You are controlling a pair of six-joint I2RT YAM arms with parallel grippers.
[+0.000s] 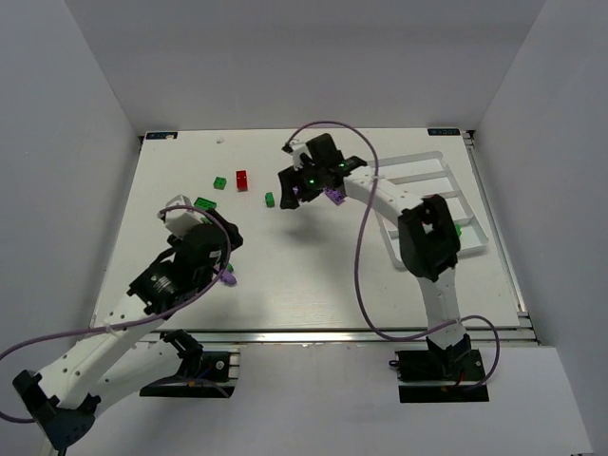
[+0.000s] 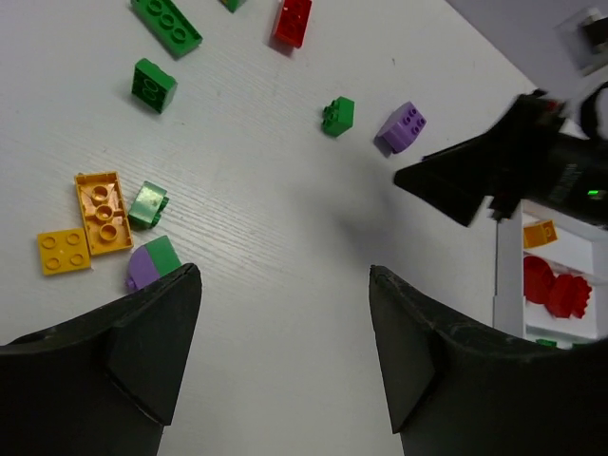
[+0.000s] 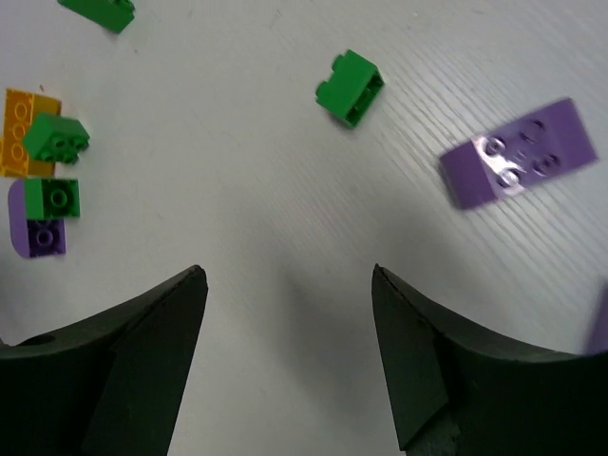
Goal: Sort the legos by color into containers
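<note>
Nearest, the left claw (image 2: 283, 290) hangs wide open over the white bench (image 2: 285, 171) and holds nothing. The right claw (image 3: 290, 285) is wide open and empty too, near a purple brick (image 3: 520, 163) and a green brick (image 3: 350, 87). Other legos (image 2: 103, 211) lie loose on the bench. At the right, the white tray (image 2: 506, 275) holds an orange brick (image 2: 540, 233), with red pieces (image 2: 553, 287) just beside it.

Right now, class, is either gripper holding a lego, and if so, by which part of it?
Nothing is held. The left gripper and the right gripper both stand open, with nothing between the jaws.
</note>
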